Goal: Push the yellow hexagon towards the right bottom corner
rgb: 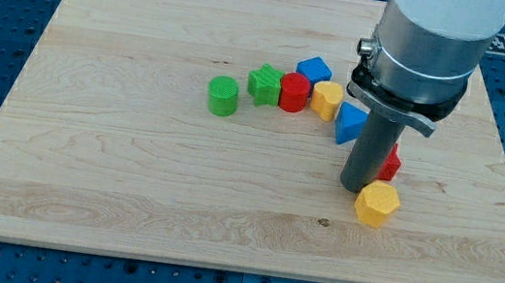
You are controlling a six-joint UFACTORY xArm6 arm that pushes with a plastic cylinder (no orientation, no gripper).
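The yellow hexagon (pixel 377 204) lies on the wooden board (pixel 131 174), right of centre and toward the view's bottom. My tip (pixel 360 189) stands just at its upper left, touching or nearly touching it. A red block (pixel 392 164) is partly hidden behind the rod, just above the hexagon.
A curved row of blocks lies to the upper left of the rod: a green cylinder (pixel 223 96), a green star-like block (pixel 264 83), a red cylinder (pixel 294 92), a second yellow block (pixel 326 100), a blue block (pixel 314 69) and a blue triangle (pixel 349 123).
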